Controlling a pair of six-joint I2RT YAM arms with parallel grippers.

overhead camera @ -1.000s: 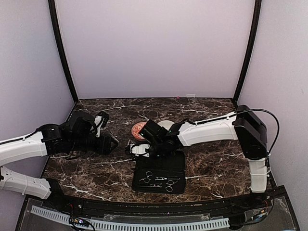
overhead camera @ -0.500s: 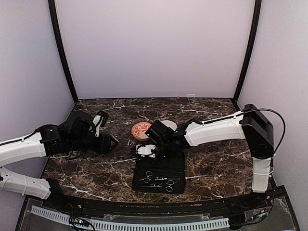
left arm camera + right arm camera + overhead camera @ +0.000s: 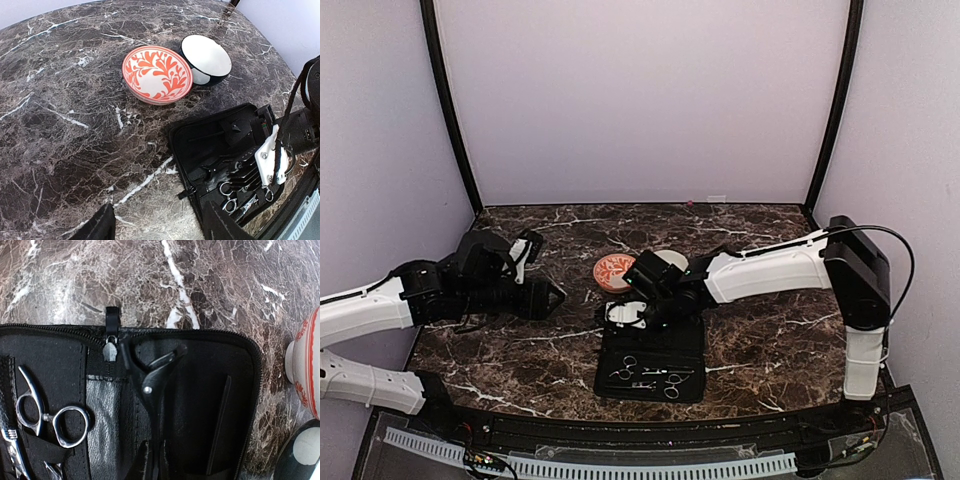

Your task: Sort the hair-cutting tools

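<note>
We found a worktop (image 3: 65, 125) of dark stone veined with white. A black case (image 3: 220, 135) lay open and flat on it. Beyond the case's far edge, apart from it and off its far left corner, stood an orange-patterned bowl (image 3: 157, 74). Beyond that same edge, nearer the case's middle, stood a white bowl (image 3: 206, 56) with a dark outside. The two bowls sat just beside each other.
</note>
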